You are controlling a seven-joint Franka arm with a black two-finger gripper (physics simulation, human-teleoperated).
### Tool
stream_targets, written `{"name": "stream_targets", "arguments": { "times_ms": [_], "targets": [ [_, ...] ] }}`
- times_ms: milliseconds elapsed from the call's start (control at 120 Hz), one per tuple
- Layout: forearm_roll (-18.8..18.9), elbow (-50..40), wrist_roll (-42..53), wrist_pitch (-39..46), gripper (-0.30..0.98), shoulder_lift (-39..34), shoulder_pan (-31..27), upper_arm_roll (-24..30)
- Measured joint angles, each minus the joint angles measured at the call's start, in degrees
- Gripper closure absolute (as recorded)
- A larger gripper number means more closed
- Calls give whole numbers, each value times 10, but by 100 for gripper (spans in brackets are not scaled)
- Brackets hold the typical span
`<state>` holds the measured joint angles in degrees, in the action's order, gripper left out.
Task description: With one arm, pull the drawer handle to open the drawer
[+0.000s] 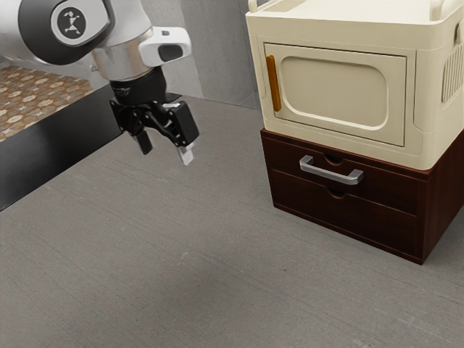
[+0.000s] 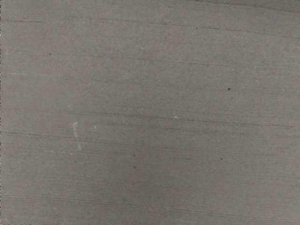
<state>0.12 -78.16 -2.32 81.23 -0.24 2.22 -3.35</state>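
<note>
Above the grey tabletop (image 1: 181, 254), a downward claw (image 1: 167, 154), fingers apart.

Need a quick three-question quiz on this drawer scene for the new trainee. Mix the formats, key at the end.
1. What colour is the door handle on the cream cabinet?
A) blue
B) orange
C) green
2. True or false: the silver drawer handle is on the upper drawer.
3. Fill in (apart / together): the tool is off the drawer handle, its fingers ____.

Key: 1 B; 2 true; 3 apart
</note>
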Motion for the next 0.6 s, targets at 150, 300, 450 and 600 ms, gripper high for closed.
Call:
{"name": "stream_targets", "arguments": {
  "times_ms": [150, 300, 450, 600],
  "targets": [
    [0, 0, -2, -1, 0, 0, -4, -1],
    [-4, 57, -4, -15, 0, -11, -10, -2],
    [-12, 124, -31, -40, 0, -11, -33, 3],
    [-14, 125, -172, -52, 0, -7, -77, 27]
  ]
}}
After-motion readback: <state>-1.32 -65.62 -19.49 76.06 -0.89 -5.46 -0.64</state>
